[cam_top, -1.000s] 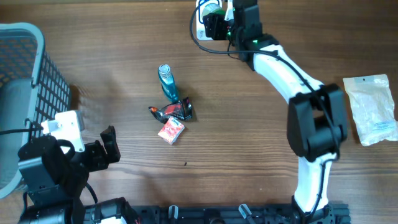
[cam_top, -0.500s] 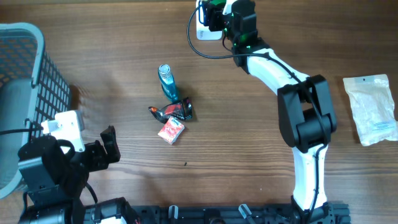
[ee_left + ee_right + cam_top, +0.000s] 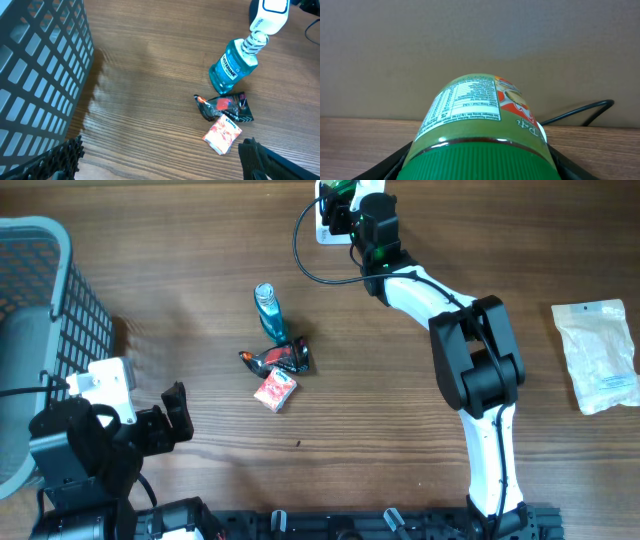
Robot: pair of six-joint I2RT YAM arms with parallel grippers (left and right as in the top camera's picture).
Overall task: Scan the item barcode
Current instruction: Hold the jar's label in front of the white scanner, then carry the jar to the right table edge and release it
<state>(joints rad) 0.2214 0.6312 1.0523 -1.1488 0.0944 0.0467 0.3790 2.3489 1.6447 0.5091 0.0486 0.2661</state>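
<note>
A jar with a green lid and a nutrition label lies on its side in my right gripper, which is shut on it at the lid end. In the overhead view the right gripper holds the jar at the table's far edge, over a white scanner with a black cable. My left gripper hangs open and empty at the lower left. Its fingertips are wide apart above bare wood.
A blue mouthwash bottle, a black packet and a red-white packet lie mid-table. They show again in the left wrist view: bottle, red-white packet. A grey basket stands at the left. A clear bag lies at the right.
The right arm has swung left, carrying the jar a little further toward the table's far edge over the scanner. The left arm and the items on the table have not moved.
</note>
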